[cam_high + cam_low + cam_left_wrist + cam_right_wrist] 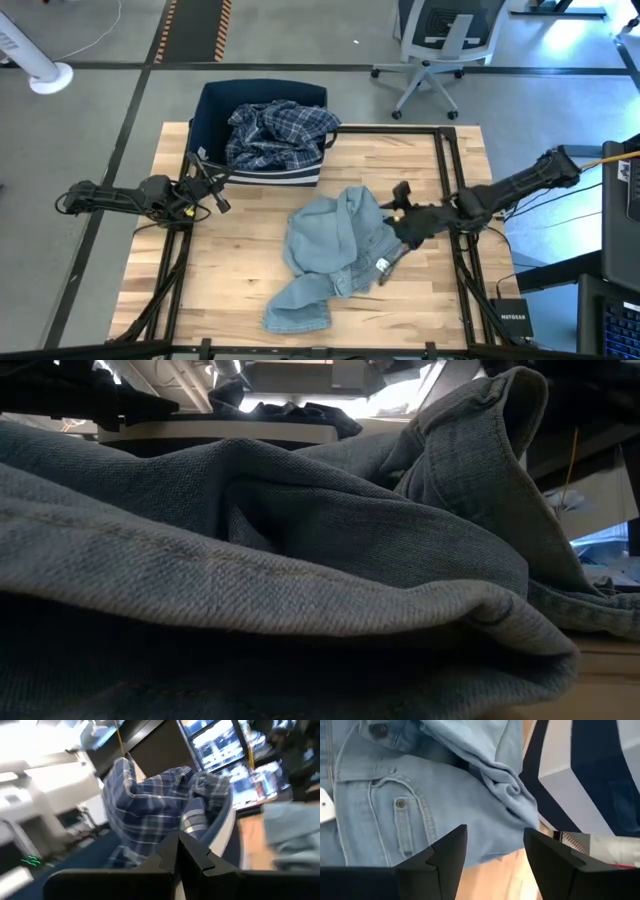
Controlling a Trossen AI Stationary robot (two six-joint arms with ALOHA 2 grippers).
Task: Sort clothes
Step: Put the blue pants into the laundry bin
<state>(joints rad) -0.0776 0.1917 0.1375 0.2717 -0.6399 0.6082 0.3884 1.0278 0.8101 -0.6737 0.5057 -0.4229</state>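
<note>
Landmark: navy fabric bin (262, 135) with a white lower band, standing at the far edge of the wooden table (230, 255).
Blue plaid shirt (275, 132): bunched inside the bin, filling most of it and rising above the rim; the left wrist view (160, 810) shows it heaped against the bin wall.
Denim jeans (335, 250): crumpled on the table in front of the bin, toward its right corner, clear of the bin; one leg trails further from it. The waistband, button and a pocket rivet show in the right wrist view (395, 795). In the low view the denim (300, 560) fills nearly the whole picture.
Left gripper (222, 203): beside the bin's left front corner, just off its wall, fingers clenched together with nothing between them, pointing at the bin.
Right gripper (396, 205): at the jeans' edge on the side away from the bin's left corner, well above the denim; fingers parted, denim lying beneath the gap, no fabric pinched between them.
</note>
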